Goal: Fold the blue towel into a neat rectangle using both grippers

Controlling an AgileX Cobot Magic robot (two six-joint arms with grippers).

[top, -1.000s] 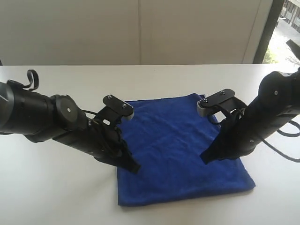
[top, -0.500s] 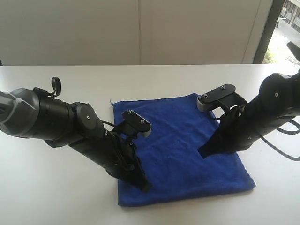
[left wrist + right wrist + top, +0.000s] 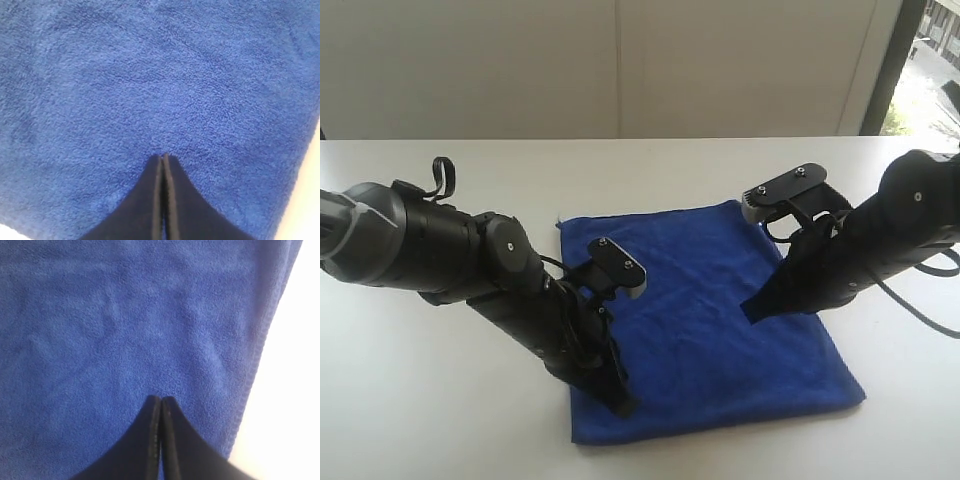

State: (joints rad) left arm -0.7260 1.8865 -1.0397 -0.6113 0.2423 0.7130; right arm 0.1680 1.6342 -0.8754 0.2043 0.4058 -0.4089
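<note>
The blue towel (image 3: 705, 315) lies flat on the white table (image 3: 440, 420) as a near-square sheet. My left gripper (image 3: 625, 408) is nearly shut, its tip low over the towel's near left corner. In the left wrist view the left gripper (image 3: 163, 156) points onto blue towel (image 3: 150, 75) pile. My right gripper (image 3: 748, 310) is shut and empty, its tip over the towel's right half, short of the right edge. The right wrist view shows the right gripper (image 3: 161, 398) above the towel (image 3: 125, 325), whose hemmed edge runs close beside it.
A pale wall (image 3: 620, 60) closes off the back of the table. A dark window frame (image 3: 890, 60) stands at the far right. Bare white tabletop (image 3: 650, 170) surrounds the towel on all sides.
My left arm has swung inward and down, from the towel's left edge to its near left corner. The right gripper has lifted slightly and drifted back. The towel lies as before.
</note>
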